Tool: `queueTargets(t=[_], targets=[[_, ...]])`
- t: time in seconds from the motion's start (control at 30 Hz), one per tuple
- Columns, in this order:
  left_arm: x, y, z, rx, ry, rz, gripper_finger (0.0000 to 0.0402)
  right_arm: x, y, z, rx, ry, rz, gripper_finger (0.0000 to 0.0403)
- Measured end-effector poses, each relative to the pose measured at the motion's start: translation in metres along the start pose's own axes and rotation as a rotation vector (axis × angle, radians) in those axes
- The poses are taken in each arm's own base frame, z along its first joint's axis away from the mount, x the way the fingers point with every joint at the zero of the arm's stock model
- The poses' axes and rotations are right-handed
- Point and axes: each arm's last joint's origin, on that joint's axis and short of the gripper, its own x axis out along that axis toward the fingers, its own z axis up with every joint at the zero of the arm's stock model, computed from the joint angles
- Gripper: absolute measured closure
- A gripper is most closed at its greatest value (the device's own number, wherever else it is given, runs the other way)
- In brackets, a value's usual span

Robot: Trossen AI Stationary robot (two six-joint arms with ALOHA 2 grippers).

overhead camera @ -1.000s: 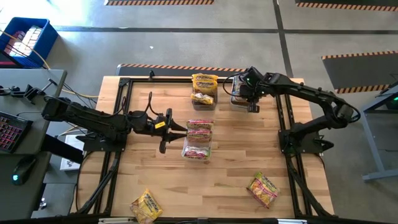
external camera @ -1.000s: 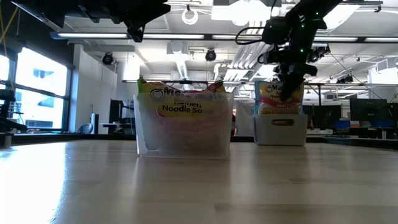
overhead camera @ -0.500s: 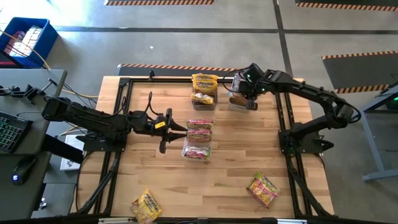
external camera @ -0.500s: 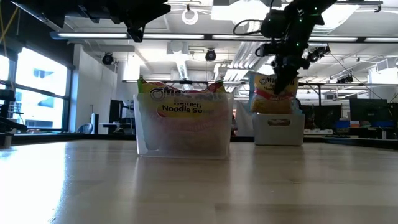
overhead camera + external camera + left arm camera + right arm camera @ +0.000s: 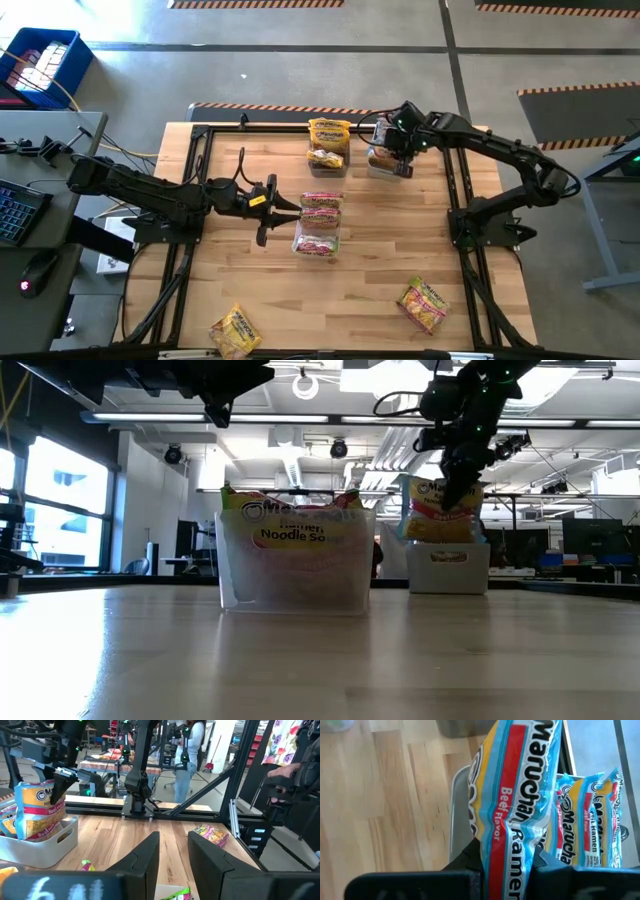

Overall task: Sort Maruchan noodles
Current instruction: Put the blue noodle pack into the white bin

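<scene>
My right gripper hangs at the far right of the table, over a white bin, shut on a blue, red and yellow beef-flavour Maruchan packet. More packets of that kind stand in the bin. My left gripper waits open and level, just left of the clear middle bin, which holds pink-and-green packets. A far bin holds yellow packets. Two loose packets lie flat on the table, one near left and one near right. My right gripper pinches the beef packet's upper part between its two fingers. They come from above, slanting down. The packet hangs upright below them, raised above the others, with its lower end still inside the white bin.
A black frame runs around the wooden table top. Bare wood lies between the bins and the near edge. In the left wrist view, people stand in the room beyond the table.
My right gripper has risen slightly and rolled about its own axis, still shut. It has drawn the beef packet higher out of the white bin and a little toward the table's left.
</scene>
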Motion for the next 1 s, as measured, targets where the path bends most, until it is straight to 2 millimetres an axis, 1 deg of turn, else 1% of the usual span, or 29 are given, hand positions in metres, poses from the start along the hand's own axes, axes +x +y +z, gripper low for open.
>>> queueTargets(t=[0.2, 0.4, 0.53, 0.63, 0.73, 0.87, 1.0], targets=[[0.000, 0.000, 0.000, -0.005, 0.000, 0.000, 0.0310, 0.016, 0.006, -0.012, -0.013, 0.056, 0.001, 0.0364], [0.000, 0.000, 0.000, -0.006, -0.001, 0.000, 0.0310, 0.027, 0.009, -0.018, -0.012, 0.046, -0.005, 0.0364], [0.000, 0.000, 0.001, -0.008, -0.012, -0.002, 0.0310, 0.026, 0.005, -0.018, -0.001, 0.045, -0.007, 0.0364], [0.000, 0.000, 0.003, -0.008, -0.028, -0.004, 0.0310, 0.019, -0.002, -0.016, 0.025, 0.037, -0.015, 0.0364], [0.000, 0.000, 0.003, -0.008, -0.029, -0.004, 0.0310, 0.014, -0.006, -0.012, 0.046, -0.005, 0.005, 0.0364], [0.000, 0.000, 0.003, -0.008, -0.029, -0.004, 0.0310, 0.014, -0.007, -0.011, 0.087, -0.037, 0.047, 0.0364], [0.000, 0.000, 0.003, -0.008, -0.030, -0.005, 0.0310, 0.017, -0.006, -0.014, 0.122, -0.025, 0.053, 0.0364]])
